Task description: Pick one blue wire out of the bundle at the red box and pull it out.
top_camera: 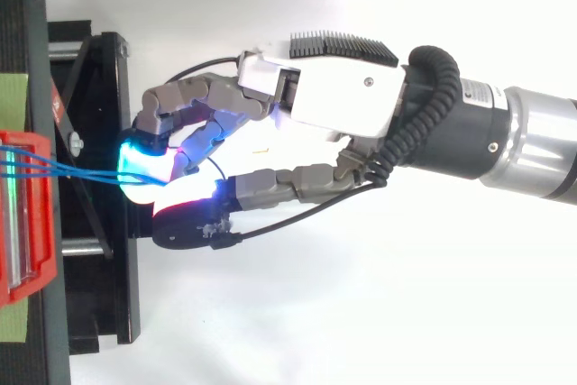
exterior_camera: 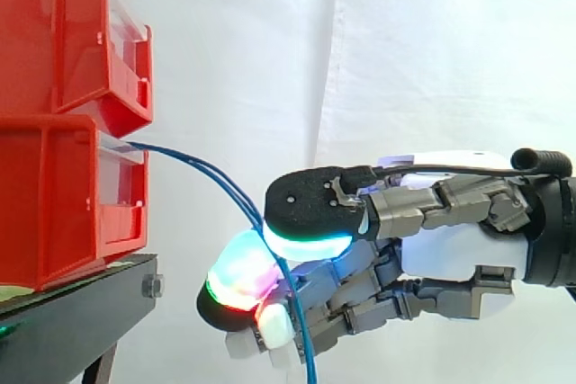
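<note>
Your hand [exterior_camera: 450,254] is pinching thin blue wires [top_camera: 90,173], perhaps two, between rounded glowing pads [exterior_camera: 310,245], near the glossy red box [exterior_camera: 54,195].

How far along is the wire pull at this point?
Done: the hand is at the blue wires, with its fingers pinched on them a little way out from the lower red bin. In hand: the grip, though I cannot tell whether one wire is singled out. Left: the pull, as the wires run into the bin, not yet drawn out.
</note>
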Robot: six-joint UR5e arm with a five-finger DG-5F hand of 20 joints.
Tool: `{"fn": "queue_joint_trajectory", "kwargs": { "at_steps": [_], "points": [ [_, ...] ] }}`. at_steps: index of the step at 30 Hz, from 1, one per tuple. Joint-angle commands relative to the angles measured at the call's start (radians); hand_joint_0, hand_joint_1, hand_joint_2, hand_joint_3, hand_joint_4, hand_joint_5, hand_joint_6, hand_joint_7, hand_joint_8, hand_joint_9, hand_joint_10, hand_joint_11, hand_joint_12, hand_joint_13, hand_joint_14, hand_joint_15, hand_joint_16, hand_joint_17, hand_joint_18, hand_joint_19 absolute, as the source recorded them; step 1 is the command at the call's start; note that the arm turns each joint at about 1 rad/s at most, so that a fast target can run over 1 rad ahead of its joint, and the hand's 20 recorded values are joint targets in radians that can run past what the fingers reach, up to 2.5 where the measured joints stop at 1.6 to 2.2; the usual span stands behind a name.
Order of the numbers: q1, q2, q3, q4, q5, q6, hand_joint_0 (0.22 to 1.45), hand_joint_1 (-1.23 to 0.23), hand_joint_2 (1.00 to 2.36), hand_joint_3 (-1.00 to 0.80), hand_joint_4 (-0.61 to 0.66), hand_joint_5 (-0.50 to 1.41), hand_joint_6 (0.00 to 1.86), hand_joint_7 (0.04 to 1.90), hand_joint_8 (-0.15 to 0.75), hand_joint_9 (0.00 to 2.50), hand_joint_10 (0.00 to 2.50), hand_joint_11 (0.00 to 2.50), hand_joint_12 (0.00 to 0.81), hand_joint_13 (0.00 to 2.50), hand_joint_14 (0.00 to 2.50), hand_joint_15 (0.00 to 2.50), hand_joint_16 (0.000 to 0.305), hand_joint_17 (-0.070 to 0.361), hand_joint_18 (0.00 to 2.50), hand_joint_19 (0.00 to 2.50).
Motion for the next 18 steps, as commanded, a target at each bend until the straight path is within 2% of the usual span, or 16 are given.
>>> {"fn": "queue_joint_trajectory", "kwargs": {
  "at_steps": [1, 7, 18],
  "points": [
    [-0.003, 0.0, 0.0, 0.0, -0.008, 0.0, 0.6, -0.66, 1.01, -0.14, 0.32, -0.08, 0.58, 1.09, 0.289, 0.92, 0.02, 0.44, 0.4, 0.55, 0.01, 0.3, 0.069, 0.155, 0.39, 0.47],
    [-0.006, 0.0, 0.0, 0.0, -0.013, 0.003, 0.58, -0.63, 1.01, -0.17, 0.34, -0.07, 0.5, 1.23, 0.297, 0.93, 0.02, 0.42, 0.414, 0.55, 0.01, 0.3, 0.072, 0.161, 0.4, 0.47],
    [-0.012, 0.0, 0.0, -0.037, -0.033, 0.006, 0.59, -0.63, 1.0, -0.12, 0.33, -0.07, 0.52, 1.2, 0.311, 0.93, 0.02, 0.43, 0.426, 0.56, 0.01, 0.3, 0.074, 0.166, 0.41, 0.47]
  ]
}}
